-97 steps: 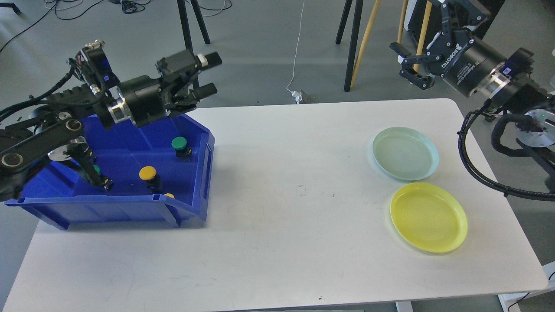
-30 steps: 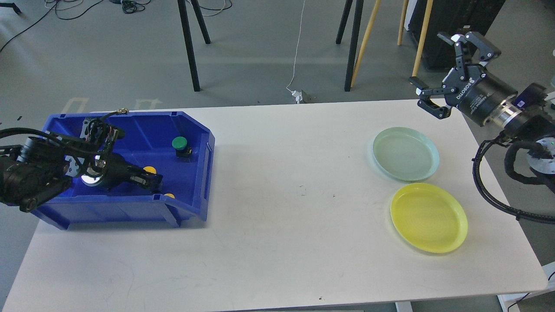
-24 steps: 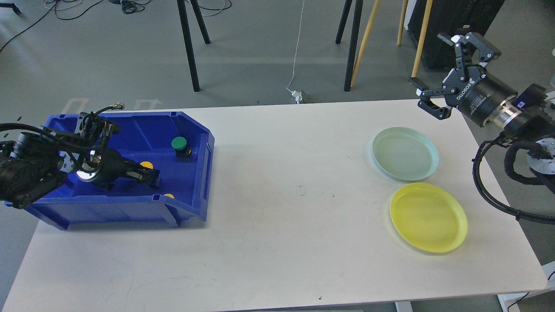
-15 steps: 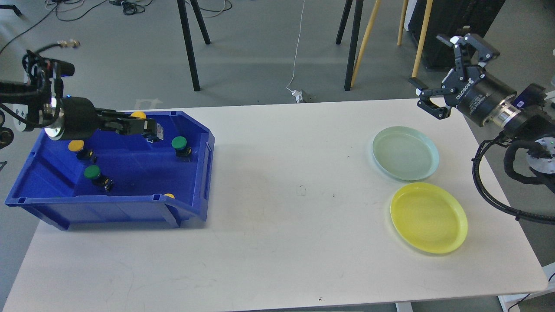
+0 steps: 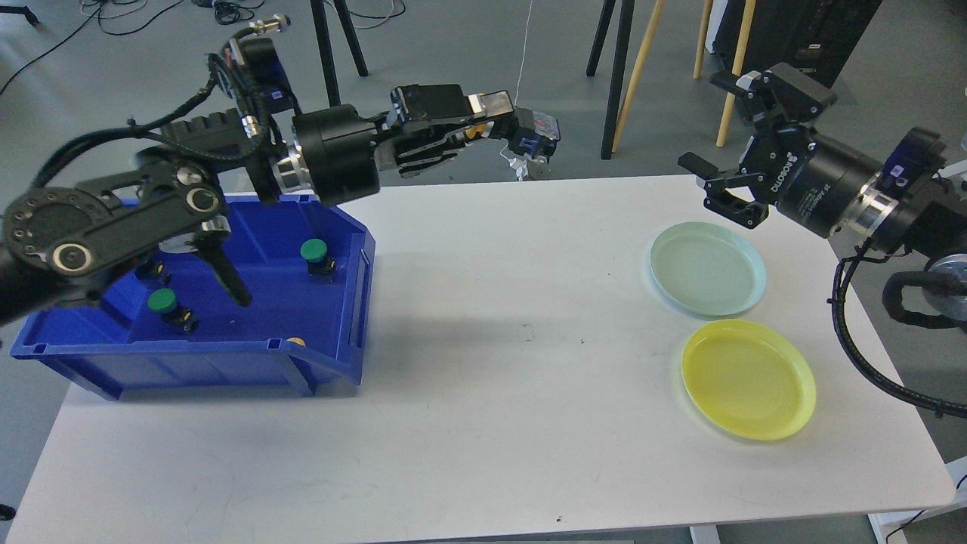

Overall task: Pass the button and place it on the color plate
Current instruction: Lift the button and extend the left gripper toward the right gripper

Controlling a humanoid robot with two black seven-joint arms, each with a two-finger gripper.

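My left gripper (image 5: pixel 505 125) is shut on a yellow button (image 5: pixel 533 134), whose dark body with blue and red parts sticks out past the fingertips. It is held high above the table's back edge, right of the blue bin (image 5: pixel 332 355). My right gripper (image 5: pixel 725 136) is open and empty, above the table's back right corner, just behind the pale green plate (image 5: pixel 708 268). The yellow plate (image 5: pixel 748 378) lies in front of it. In the bin lie two green buttons (image 5: pixel 313 250) (image 5: pixel 162 301) and part of a yellow one (image 5: pixel 296 341).
The white table (image 5: pixel 483 423) carries the bin at the left and both plates at the right. Tripod legs (image 5: pixel 616 75) and cables stand on the floor behind the table.
My left gripper closed on a yellow button in the bin, lifted it out and carried it up and right toward the table's middle. My right gripper moved a little left and lower.
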